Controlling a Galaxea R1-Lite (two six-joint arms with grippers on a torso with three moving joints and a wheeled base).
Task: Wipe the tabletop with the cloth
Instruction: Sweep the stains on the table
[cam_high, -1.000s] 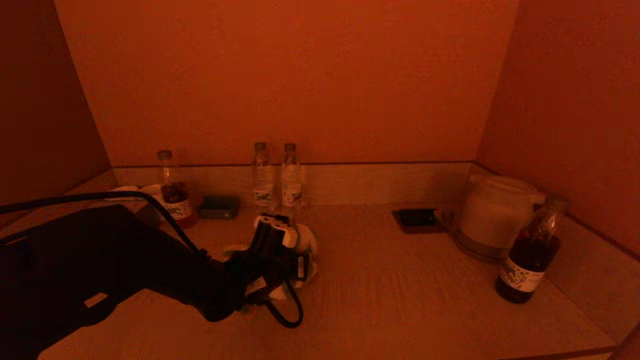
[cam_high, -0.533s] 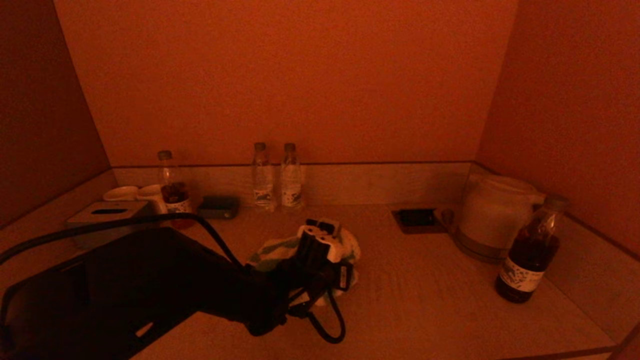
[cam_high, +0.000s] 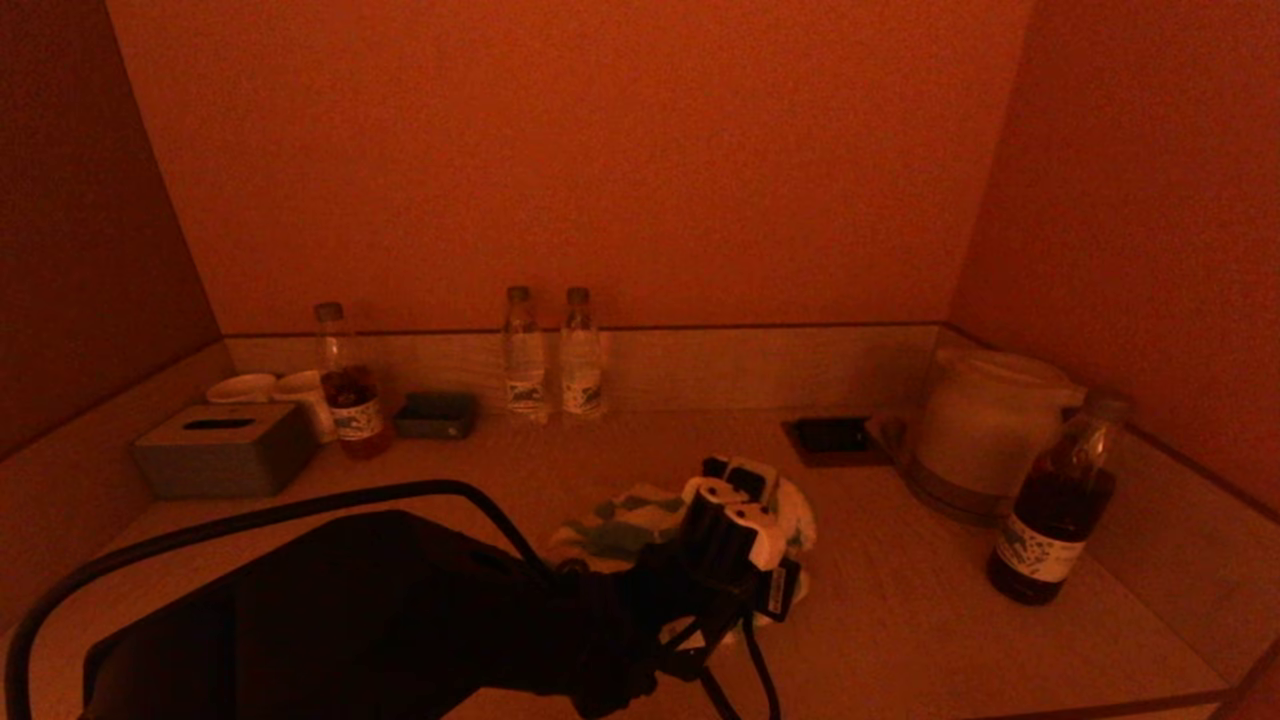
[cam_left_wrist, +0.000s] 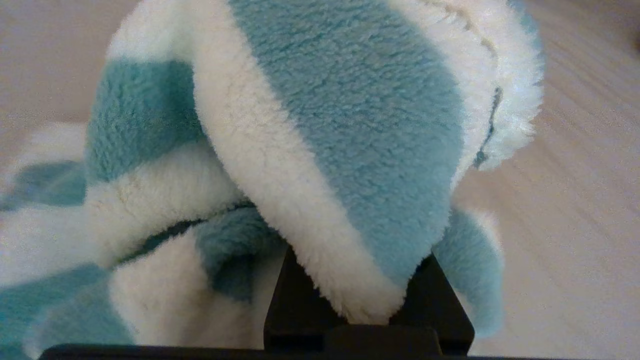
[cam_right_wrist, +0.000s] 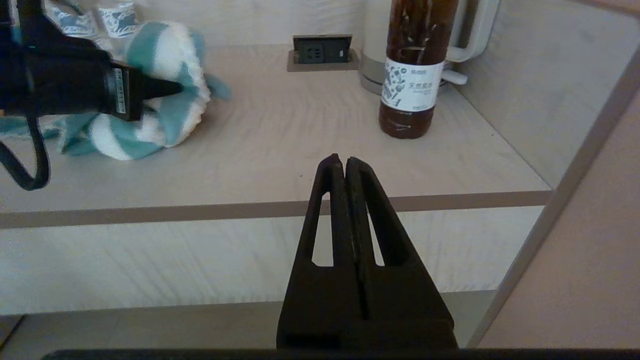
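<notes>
Pale desk (cam_high: 900, 610): left claw (cam_high: 745, 500) grasping cloth (cam_high: 620, 520) mid-surface; right claw (cam_right_wrist: 345, 162) clenched, parked off the front edge.

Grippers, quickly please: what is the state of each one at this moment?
Left gripper: closed on the cloth, low over the tabletop.
Right gripper: closed, holding nothing, parked in front of the table edge.

Left hand (cam_left_wrist: 367, 305) pinches the bunched teal-and-white cloth (cam_left_wrist: 300, 150) over the tabletop (cam_left_wrist: 575, 200).
</notes>
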